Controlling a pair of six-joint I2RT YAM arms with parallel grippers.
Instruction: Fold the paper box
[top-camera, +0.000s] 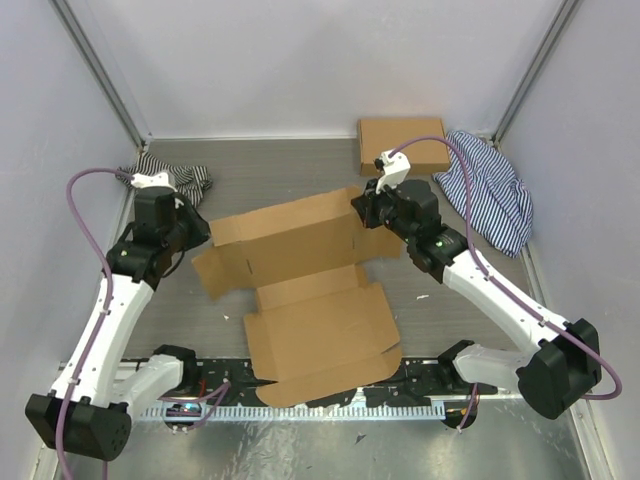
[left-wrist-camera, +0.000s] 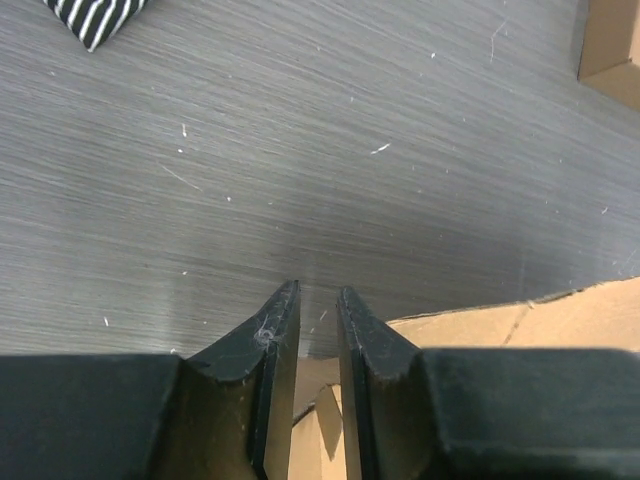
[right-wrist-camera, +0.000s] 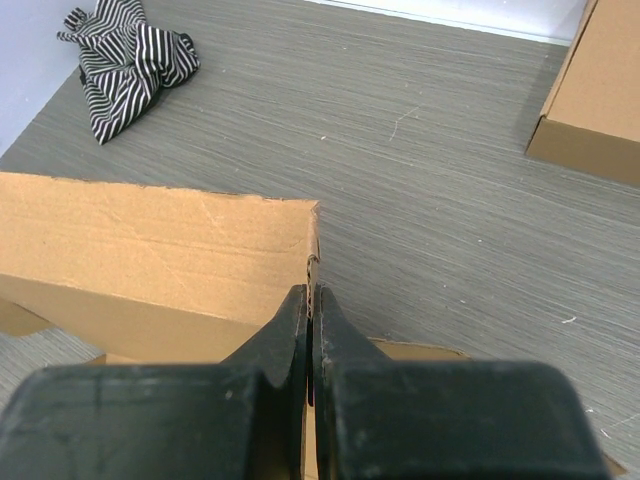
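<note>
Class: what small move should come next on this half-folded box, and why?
Probably close the left gripper on the left end of the raised panel of the paper box. The right gripper is shut on that panel's right corner, while the left jaws stand slightly apart with cardboard just below.

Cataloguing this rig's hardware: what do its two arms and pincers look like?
The left arm and right arm have white links, black joint housings and a purple cable each. The left pincer and right pincer have black, tapered fingers.
</note>
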